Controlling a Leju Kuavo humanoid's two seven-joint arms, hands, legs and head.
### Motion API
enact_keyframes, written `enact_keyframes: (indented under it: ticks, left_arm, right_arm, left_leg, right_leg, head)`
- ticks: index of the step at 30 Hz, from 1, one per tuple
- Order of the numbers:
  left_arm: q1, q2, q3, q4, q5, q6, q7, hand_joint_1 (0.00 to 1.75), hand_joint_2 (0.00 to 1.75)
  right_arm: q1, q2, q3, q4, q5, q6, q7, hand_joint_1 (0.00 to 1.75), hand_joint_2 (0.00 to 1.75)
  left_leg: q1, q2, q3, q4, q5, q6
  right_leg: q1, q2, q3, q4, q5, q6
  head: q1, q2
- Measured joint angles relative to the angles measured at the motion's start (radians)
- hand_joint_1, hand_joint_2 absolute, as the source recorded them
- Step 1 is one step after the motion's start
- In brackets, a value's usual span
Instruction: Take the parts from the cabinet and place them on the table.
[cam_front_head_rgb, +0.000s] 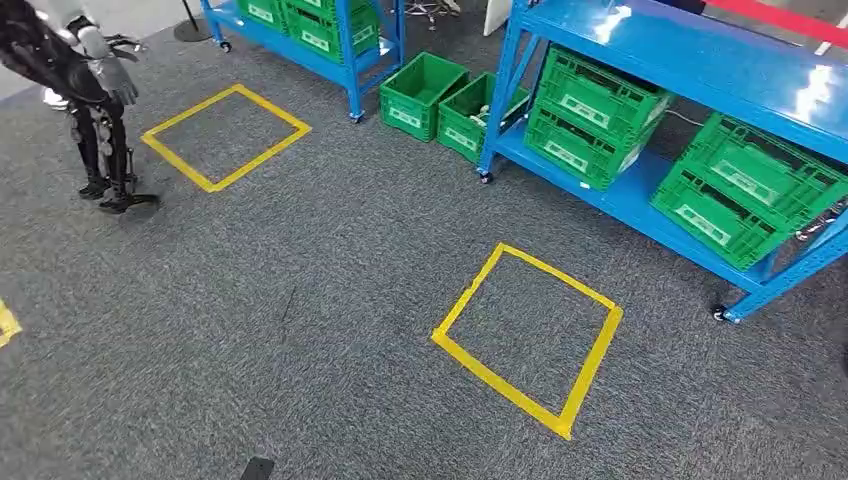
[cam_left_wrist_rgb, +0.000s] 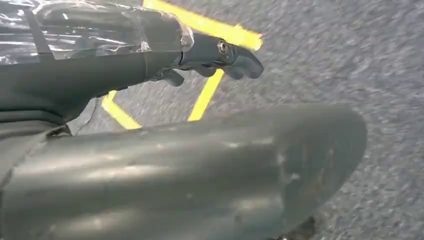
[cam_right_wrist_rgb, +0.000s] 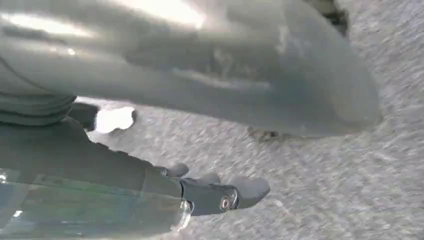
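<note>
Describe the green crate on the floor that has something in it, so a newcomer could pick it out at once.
Start at the big blue metal shelving rack on the right. Two green plastic crates sit on the grey carpet by its left leg. The one meant is the green crate nearest that leg: it holds pale items, while its neighbouring green crate looks empty.
</note>
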Motion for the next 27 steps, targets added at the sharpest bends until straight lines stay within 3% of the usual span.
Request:
enact_keyframes:
  ticks: [1, 2, 4, 5, 6, 7, 9, 10, 11, 12, 13, 14, 15, 16, 19, 20, 21, 22, 24, 25, 26, 27]
  left_arm:
    - [-0.001, 0.000, 0.000, -0.001, 0.006, 0.003, -0.011, 0.00, 0.00]
    - [0.000, 0.003, 0.000, -0.001, 0.011, 0.004, -0.019, 0.00, 0.00]
    - [0.001, 0.006, 0.000, -0.001, 0.017, 0.008, -0.031, 0.00, 0.00]
    - [-0.001, 0.007, 0.000, -0.001, 0.019, 0.007, -0.037, 0.00, 0.00]
    - [-0.001, 0.009, 0.000, -0.002, 0.019, 0.008, -0.042, 0.00, 0.00]
    - [0.002, 0.009, 0.000, -0.001, 0.018, 0.008, -0.045, 0.00, 0.00]
    - [0.004, 0.011, 0.000, -0.001, 0.010, 0.017, -0.049, 0.00, 0.00]
    - [0.003, 0.011, 0.000, -0.001, 0.006, 0.023, -0.052, 0.00, 0.00]
    - [0.000, 0.008, -0.002, -0.001, 0.003, 0.029, -0.053, 0.00, 0.00]
    - [-0.002, 0.004, -0.004, -0.001, 0.001, 0.031, -0.052, 0.00, 0.00]
    - [-0.006, -0.001, -0.009, -0.001, -0.001, 0.031, -0.051, 0.00, 0.00]
    - [-0.009, -0.007, -0.012, -0.001, -0.002, 0.031, -0.049, 0.00, 0.00]
    - [-0.010, -0.018, -0.016, -0.001, -0.002, 0.031, -0.047, 0.00, 0.00]
    - [-0.011, -0.023, -0.016, -0.002, -0.002, 0.033, -0.045, 0.00, 0.00]
    - [-0.012, -0.038, -0.018, -0.001, -0.002, 0.031, -0.021, 0.00, 0.00]
    - [-0.013, -0.040, -0.018, -0.002, -0.002, 0.029, -0.015, 0.00, 0.00]
    - [-0.013, -0.039, -0.018, -0.001, -0.002, 0.027, -0.011, 0.00, 0.00]
    - [-0.012, -0.040, -0.018, -0.001, -0.002, 0.026, -0.008, 0.00, 0.00]
    - [-0.008, -0.039, -0.018, -0.001, -0.002, 0.025, -0.001, 0.00, 0.00]
    - [-0.005, -0.038, -0.018, 0.000, -0.002, 0.025, 0.000, 0.00, 0.00]
    - [-0.004, -0.038, -0.018, 0.000, -0.002, 0.025, 0.001, 0.00, 0.00]
    - [-0.004, -0.038, -0.018, 0.000, -0.002, 0.025, 0.000, 0.00, 0.00]
  right_arm:
    - [-0.003, 0.002, 0.000, 0.000, 0.001, 0.000, -0.008, 0.00, 0.00]
    - [-0.003, 0.003, 0.000, -0.001, 0.004, 0.002, -0.016, 0.00, 0.00]
    - [-0.001, 0.005, 0.000, 0.000, 0.005, 0.002, -0.022, 0.00, 0.00]
    - [0.002, 0.006, 0.000, 0.000, 0.006, 0.002, -0.026, 0.00, 0.00]
    - [0.001, 0.012, 0.001, -0.001, 0.006, 0.002, -0.030, 0.00, 0.00]
    - [-0.004, 0.013, 0.001, -0.001, 0.003, 0.002, -0.035, 0.00, 0.00]
    - [-0.009, 0.013, 0.001, -0.001, -0.008, 0.009, -0.040, 0.00, 0.00]
    - [-0.006, 0.013, 0.001, -0.001, -0.015, 0.015, -0.040, 0.00, 0.00]
    - [0.000, 0.011, 0.001, 0.000, -0.018, 0.020, -0.039, 0.00, 0.00]
    - [0.005, 0.006, 0.001, 0.000, -0.022, 0.023, -0.035, 0.00, 0.00]
    - [0.007, 0.003, 0.002, 0.000, -0.025, 0.024, -0.027, 0.00, 0.00]
    - [0.008, -0.002, 0.002, 0.001, -0.025, 0.024, -0.023, 0.00, 0.00]
    - [0.005, -0.013, 0.002, 0.001, -0.026, 0.024, -0.017, 0.00, 0.00]
    - [0.004, -0.018, 0.002, 0.001, -0.026, 0.024, -0.014, 0.00, 0.00]
    - [-0.001, -0.039, 0.002, 0.001, -0.026, 0.021, 0.008, 0.00, 0.00]
    - [0.003, -0.043, 0.002, 0.001, -0.026, 0.019, 0.014, 0.00, 0.00]
    - [0.005, -0.046, 0.002, 0.000, -0.026, 0.019, 0.014, 0.00, 0.00]
    - [0.001, -0.049, 0.002, 0.000, -0.026, 0.016, 0.015, 0.00, 0.00]
    - [-0.009, -0.050, 0.002, -0.001, -0.024, 0.016, 0.015, 0.00, 0.00]
    - [-0.008, -0.050, 0.002, -0.002, -0.024, 0.017, 0.015, 0.00, 0.00]
    - [-0.007, -0.050, 0.002, -0.002, -0.024, 0.017, 0.015, 0.00, 0.00]
    - [-0.004, -0.050, 0.002, -0.002, -0.024, 0.017, 0.015, 0.00, 0.00]
  left_leg:
    - [0.000, 0.014, 0.007, -0.008, -0.008, 0.018]
    - [-0.006, 0.024, 0.008, -0.011, -0.009, 0.025]
    - [-0.004, 0.053, 0.013, -0.017, -0.009, 0.040]
    - [0.000, 0.070, 0.019, -0.022, -0.010, 0.044]
    - [0.000, 0.086, 0.027, -0.027, -0.013, 0.050]
    - [-0.004, 0.109, 0.033, -0.030, -0.016, 0.053]
    - [-0.006, 0.148, 0.038, -0.030, -0.025, 0.057]
    - [-0.007, 0.164, 0.042, -0.030, -0.029, 0.057]
    - [-0.009, 0.176, 0.048, -0.030, -0.034, 0.057]
    - [-0.012, 0.185, 0.055, -0.030, -0.040, 0.056]
    - [-0.014, 0.194, 0.063, -0.031, -0.045, 0.056]
    - [-0.016, 0.202, 0.072, -0.033, -0.049, 0.056]
    - [-0.014, 0.210, 0.074, -0.040, -0.052, 0.055]
    - [-0.019, 0.215, 0.079, -0.041, -0.054, 0.051]
    - [-0.019, 0.248, 0.092, -0.058, -0.056, 0.037]
    - [-0.017, 0.227, 0.101, -0.057, -0.067, 0.030]
    - [-0.016, 0.143, 0.095, -0.034, -0.079, 0.029]
    - [-0.017, 0.117, 0.063, 0.026, -0.109, 0.029]
    - [-0.017, 0.109, -0.023, 0.171, -0.162, 0.024]
    - [-0.018, 0.110, -0.060, 0.219, -0.166, 0.022]
    - [-0.017, 0.113, -0.076, 0.218, -0.141, 0.020]
    - [-0.017, 0.114, -0.071, 0.179, -0.096, 0.019]
  right_leg:
    - [-0.004, 0.014, -0.011, 0.007, -0.003, 0.005]
    - [-0.008, 0.024, -0.014, 0.002, 0.001, 0.011]
    - [-0.011, 0.055, -0.017, -0.003, 0.004, 0.021]
    - [-0.008, 0.031, -0.018, 0.006, -0.004, 0.024]
    - [-0.004, -0.031, -0.034, 0.042, -0.022, 0.031]
    - [-0.006, -0.063, -0.075, 0.113, -0.056, 0.037]
    - [-0.008, -0.088, -0.162, 0.257, -0.106, 0.042]
    - [-0.009, -0.093, -0.185, 0.291, -0.104, 0.043]
    - [-0.009, -0.095, -0.185, 0.280, -0.079, 0.040]
    - [-0.008, -0.095, -0.165, 0.229, -0.035, 0.035]
    - [-0.005, -0.101, -0.128, 0.148, 0.017, 0.025]
    - [0.003, -0.120, -0.089, 0.065, 0.061, 0.010]
    - [0.016, -0.171, -0.067, 0.030, 0.049, -0.007]
    - [0.024, -0.181, -0.062, 0.009, 0.049, -0.015]
    - [0.028, -0.150, -0.056, -0.008, 0.043, -0.020]
    - [0.011, -0.141, -0.033, -0.037, 0.053, -0.017]
    - [0.011, -0.134, -0.023, -0.049, 0.055, -0.019]
    - [0.010, -0.124, -0.018, -0.052, 0.056, -0.023]
    - [0.009, -0.094, -0.014, -0.051, 0.052, -0.028]
    - [0.009, -0.076, -0.012, -0.049, 0.048, -0.027]
    - [0.008, -0.061, -0.007, -0.046, 0.043, -0.025]
    - [0.005, -0.047, -0.003, -0.041, 0.037, -0.021]
  head:
    - [0.002, 0.000]
    - [0.009, 0.000]
    - [0.005, 0.000]
    - [0.005, 0.000]
    - [0.016, 0.000]
    - [0.026, 0.000]
    - [0.026, 0.000]
    - [0.026, 0.000]
    - [0.026, 0.000]
    - [0.026, 0.000]
    - [0.026, 0.000]
    - [0.027, 0.000]
    - [0.024, 0.000]
    - [0.024, 0.000]
    - [0.030, 0.000]
    - [0.032, 0.000]
    - [0.026, 0.000]
    - [0.022, 0.000]
    - [0.013, 0.000]
    - [0.012, 0.000]
    - [0.010, 0.000]
    - [0.009, 0.000]
